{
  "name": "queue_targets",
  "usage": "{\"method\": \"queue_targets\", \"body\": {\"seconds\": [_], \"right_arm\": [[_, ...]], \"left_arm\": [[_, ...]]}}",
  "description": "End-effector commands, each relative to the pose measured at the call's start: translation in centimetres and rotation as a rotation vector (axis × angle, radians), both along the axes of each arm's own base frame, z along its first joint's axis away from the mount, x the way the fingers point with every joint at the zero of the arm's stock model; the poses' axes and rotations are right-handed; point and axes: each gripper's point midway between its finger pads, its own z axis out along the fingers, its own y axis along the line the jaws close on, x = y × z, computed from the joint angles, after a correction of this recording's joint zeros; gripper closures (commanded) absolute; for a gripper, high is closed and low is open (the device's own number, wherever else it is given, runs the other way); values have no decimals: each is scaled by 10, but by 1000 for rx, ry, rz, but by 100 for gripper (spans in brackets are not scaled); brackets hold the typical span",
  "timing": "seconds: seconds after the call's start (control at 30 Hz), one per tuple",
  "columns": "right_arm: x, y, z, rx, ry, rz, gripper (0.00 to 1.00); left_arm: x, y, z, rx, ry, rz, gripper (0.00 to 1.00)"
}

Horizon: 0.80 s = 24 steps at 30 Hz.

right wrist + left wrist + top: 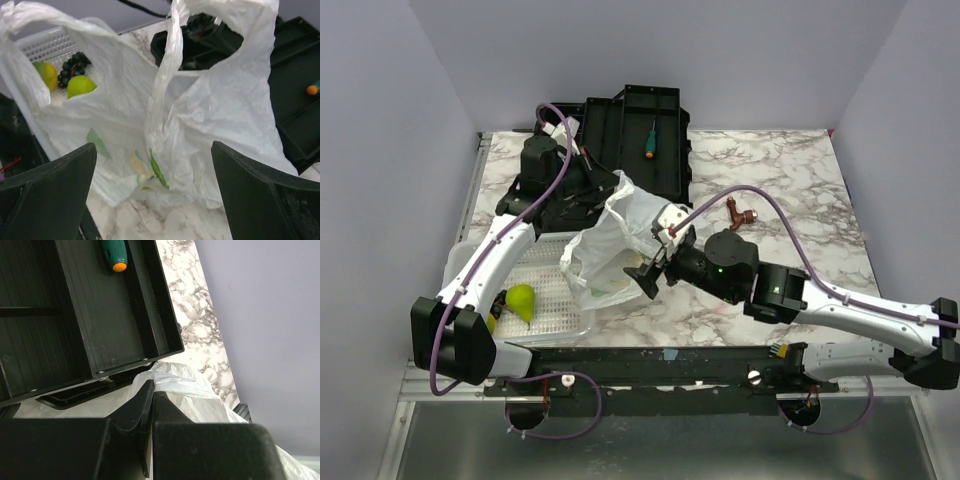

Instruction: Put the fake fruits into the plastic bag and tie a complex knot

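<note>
The plastic bag (pixel 605 245) stands crumpled on the table beside the basket, its mouth held up. My left gripper (pixel 603 193) is shut on the bag's top edge (pixel 175 385), fingers (pixel 142 410) pressed together. My right gripper (pixel 648 272) is open, level with the bag's top, its jaws wide either side of the bag (pixel 150 125) without touching it. A yellow-green fake fruit (pixel 522 300) lies in the white basket. In the right wrist view two fruits (pixel 80 85) (pixel 45 74) and dark grapes (pixel 74 66) show there. The handles hang loose; no knot shows.
The white perforated basket (pixel 555 310) sits at the near left under my left arm. Black trays (pixel 640 130) at the back hold a green-handled screwdriver (pixel 648 140), which also shows in the left wrist view (pixel 115 252). A small brown object (pixel 738 213) lies right of centre.
</note>
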Motion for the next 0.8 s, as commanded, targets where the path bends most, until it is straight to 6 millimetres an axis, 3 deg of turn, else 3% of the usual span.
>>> {"method": "queue_targets", "body": {"seconds": [0.0, 0.1, 0.23, 0.3, 0.43, 0.53, 0.57, 0.63, 0.7, 0.77], "right_arm": [[36, 2, 35, 49, -172, -190, 0], [56, -2, 37, 19, -283, -287, 0], [77, -13, 20, -65, -428, -364, 0], [91, -21, 19, -61, -403, -393, 0], [109, -15, 3, -58, -344, -319, 6], [120, -12, -1, -22, -269, -239, 21], [122, -12, -3, -19, -257, -230, 35], [124, -12, 0, -1, -231, -193, 74], [118, -13, 1, 13, -158, -152, 98], [101, -18, 0, 8, -39, -115, 99]], "left_arm": [[4, 5, 16, -19, -27, 34, 100], [2, 7, 13, -18, -21, 37, 100], [1, 8, 11, -15, -18, 32, 100], [0, 9, 12, -15, -26, 28, 100], [1, 6, 13, -14, -35, 8, 100], [1, 5, 15, 12, -69, -21, 100], [0, 5, 13, 30, -69, -33, 100], [0, 5, 9, 74, -84, -59, 100], [2, 7, 6, 129, -106, -84, 100], [5, 11, -1, 194, -124, -101, 100]]}}
